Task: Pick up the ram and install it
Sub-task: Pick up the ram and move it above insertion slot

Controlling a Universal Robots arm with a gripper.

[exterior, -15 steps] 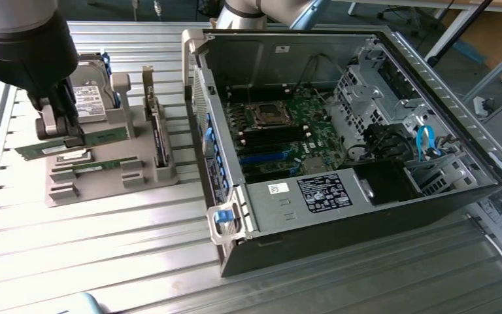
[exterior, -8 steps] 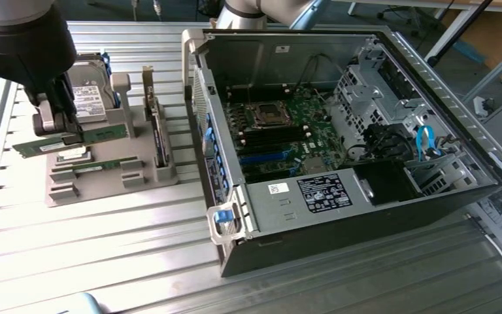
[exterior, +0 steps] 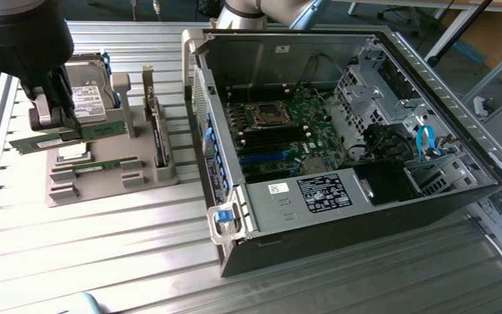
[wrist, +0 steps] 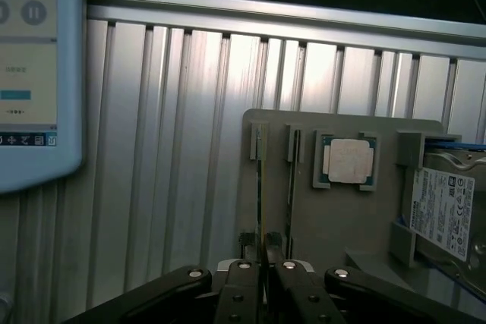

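Observation:
The ram [exterior: 59,139] is a long, thin green stick held level over the exterior view's left part of the grey holder [exterior: 102,186]. My gripper [exterior: 63,127] comes down on it from above and is shut on its middle. In the wrist view the ram [wrist: 262,187] shows edge-on as a thin line. It runs out from between my closed fingertips [wrist: 263,252], in line with a slot of the holder [wrist: 334,218]. A second green stick [exterior: 94,168] lies in the holder.
An open computer case [exterior: 425,196] lies at the exterior view's right, its motherboard [exterior: 282,131] exposed. The holder also carries a hard drive [exterior: 89,98], an upright card with a bracket [exterior: 153,127] and a square silver processor [wrist: 348,161]. A tablet screen [wrist: 30,73] lies on the ribbed metal table [exterior: 102,255].

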